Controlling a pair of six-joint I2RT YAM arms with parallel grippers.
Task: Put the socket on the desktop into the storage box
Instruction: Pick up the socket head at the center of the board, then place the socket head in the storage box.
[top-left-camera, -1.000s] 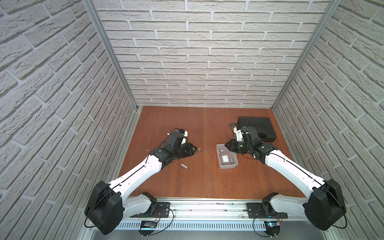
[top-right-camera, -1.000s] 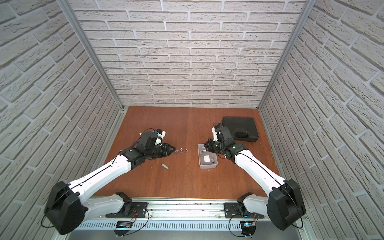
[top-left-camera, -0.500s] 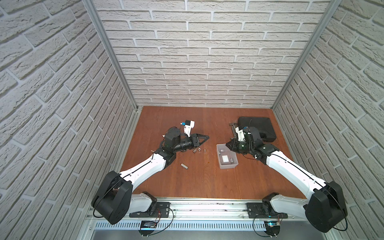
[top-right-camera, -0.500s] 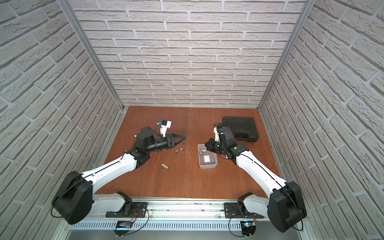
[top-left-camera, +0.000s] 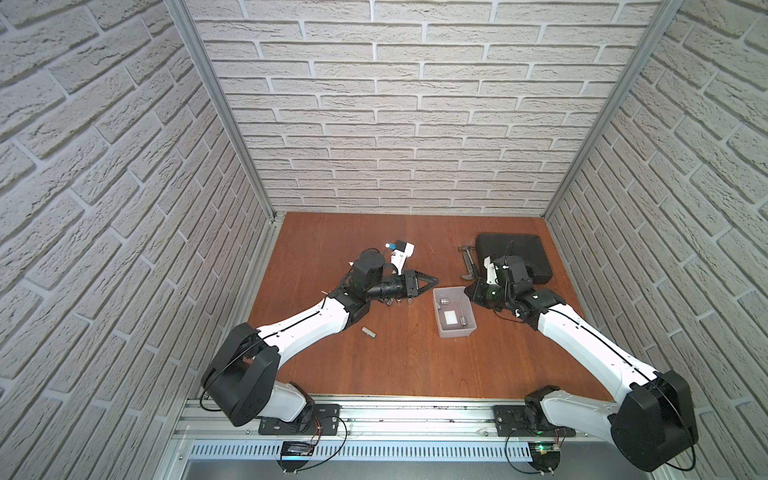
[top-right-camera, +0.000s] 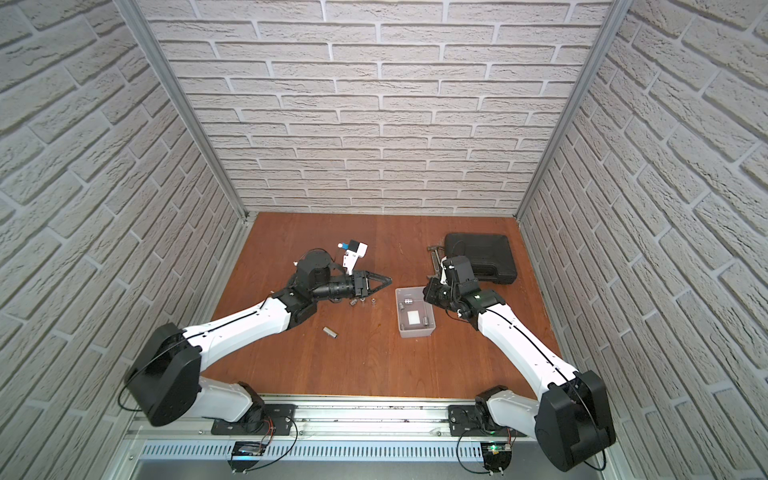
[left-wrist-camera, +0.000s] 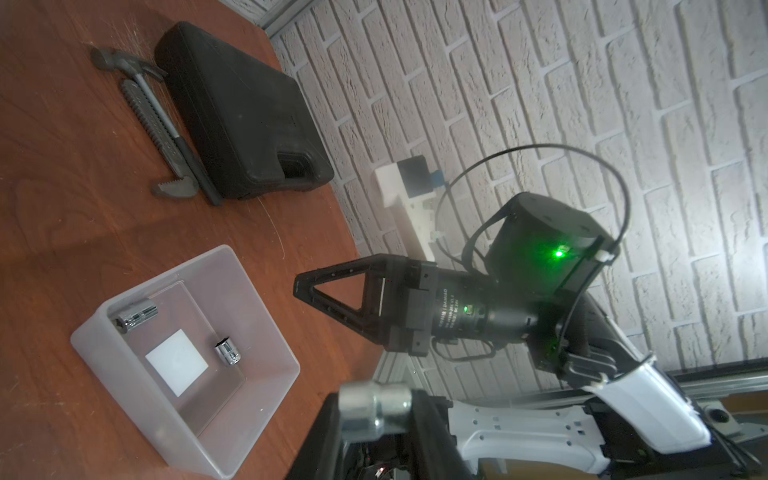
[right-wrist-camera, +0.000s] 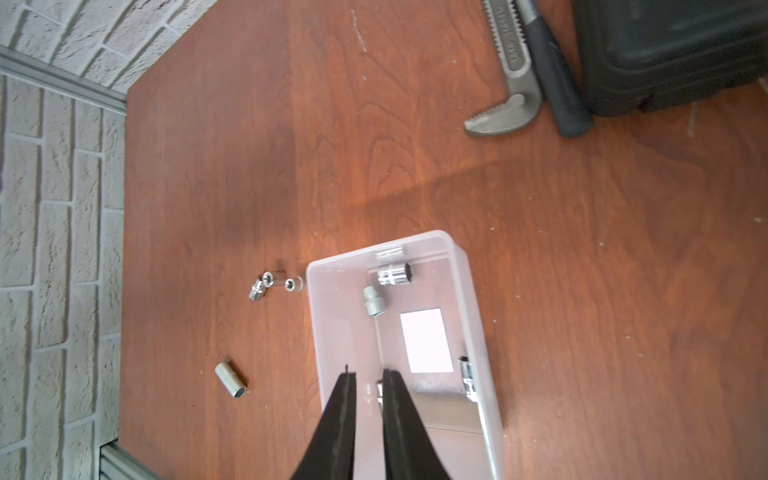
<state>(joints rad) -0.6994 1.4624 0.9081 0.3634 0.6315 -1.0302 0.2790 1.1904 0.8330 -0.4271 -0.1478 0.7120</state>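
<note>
My left gripper (top-left-camera: 433, 279) is shut on a silver socket (left-wrist-camera: 374, 401) and hangs above the desktop (top-left-camera: 374, 374), pointing at the storage box (top-left-camera: 457, 332) from its left. The translucent box (right-wrist-camera: 320, 332) holds three sockets (right-wrist-camera: 394, 274) (right-wrist-camera: 374, 301) (right-wrist-camera: 467, 376). On the desktop lie a long socket (top-left-camera: 368, 332) (right-wrist-camera: 230, 380) and a cluster of small ones (top-right-camera: 355, 302) (right-wrist-camera: 259, 286) left of the box. My right gripper (right-wrist-camera: 368, 376) is shut with nothing in it, over the box's right end (left-wrist-camera: 257, 399).
A black tool case (top-left-camera: 513, 257) lies at the back right, with a wrench (left-wrist-camera: 153, 124) and a hammer (left-wrist-camera: 137, 79) along its left side. Brick walls close three sides.
My left gripper has risen off the desktop and swung right toward the storage box with the socket in it. The right arm has hardly moved.
</note>
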